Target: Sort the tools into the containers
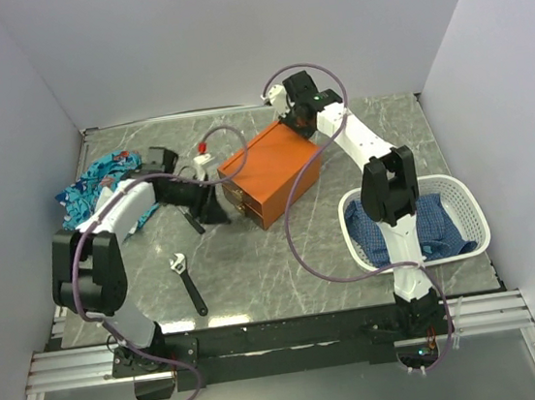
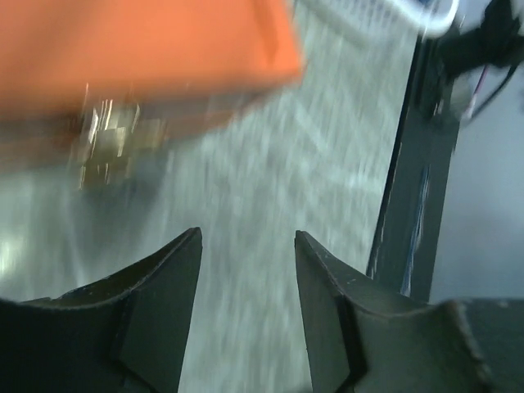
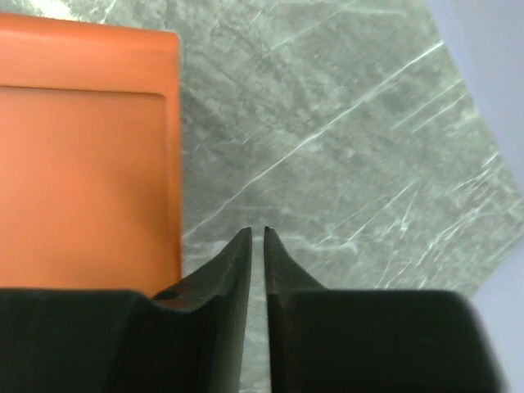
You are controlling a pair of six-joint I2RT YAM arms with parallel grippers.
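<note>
Checking in on the tool sort, left to right. Far left there's a patterned blue cloth [image 1: 99, 182] heaped on the bench [image 1: 258, 279], and I can't tell if any tools are under it. My left fingers [image 2: 155, 319] are spread apart with nothing between them, on the move right at the drawer end of the orange box [image 1: 278, 165]. The drawers [image 2: 106, 143] are a blur from my wrist, so no idea what's inside. The black-handled wrench [image 1: 188, 283] is lying out on the open bench, well apart from the box, so that one's definitely not sorted. A small red-topped thing [image 1: 205, 152] near the box's left corner is part of my left wrist. My right fingers [image 3: 221, 295] are all but pinched together, holding nothing, just beside the box's far end. The white basket [image 1: 463, 200] far right only shows blue cloth. My guess is there's plenty left to do.
</note>
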